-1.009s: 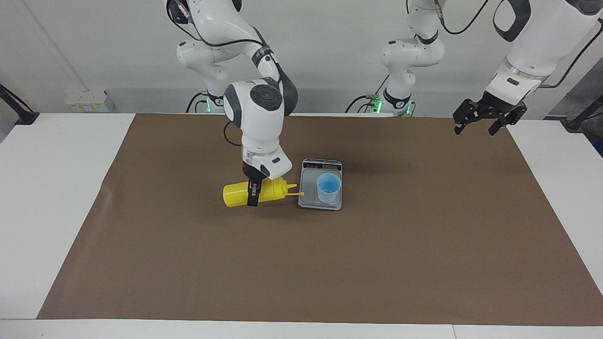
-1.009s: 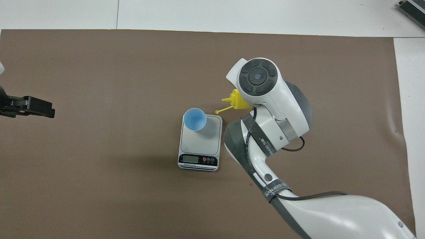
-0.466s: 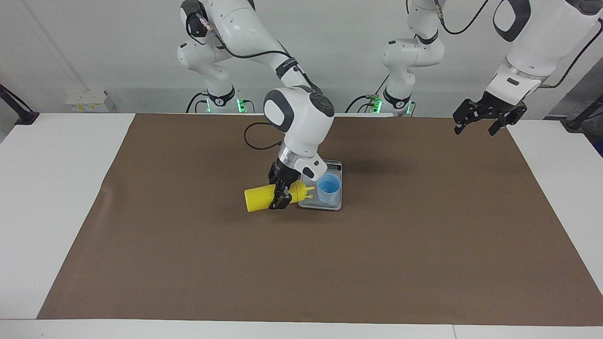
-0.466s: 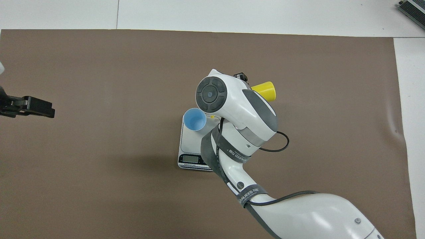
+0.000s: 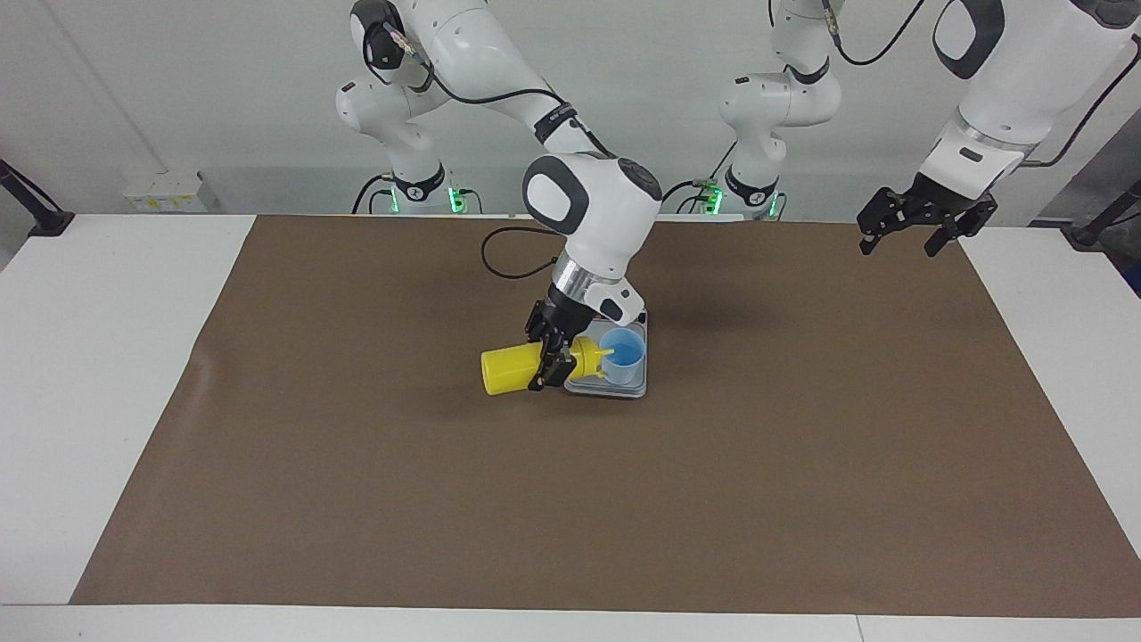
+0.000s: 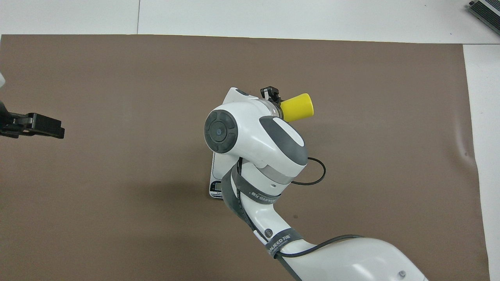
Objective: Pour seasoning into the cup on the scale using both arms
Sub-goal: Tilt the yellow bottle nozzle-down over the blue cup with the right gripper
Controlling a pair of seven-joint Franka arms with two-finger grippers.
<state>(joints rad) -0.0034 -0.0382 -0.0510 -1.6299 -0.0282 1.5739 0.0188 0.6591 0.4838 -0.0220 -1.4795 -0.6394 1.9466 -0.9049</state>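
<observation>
My right jaws [image 5: 551,361] clamped on seasoning bottle [image 5: 508,370], now swung sideways, nozzle at cup [image 5: 622,354] rim on scale [image 5: 615,388]: pour starting. Left jaws [image 5: 923,223] wide, waiting.

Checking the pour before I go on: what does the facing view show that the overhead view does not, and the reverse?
Facing view only: the blue cup standing on the scale, the yellow bottle lying nearly level in the shut right gripper with its nozzle at the cup's rim. Overhead view only: a corner of the scale's display and the dark ribbed object at the top right; the right arm hides the cup and most of the scale. Both: the bottle's base end, part of the scale, the brown mat, and the open left gripper waiting over the mat's edge.
</observation>
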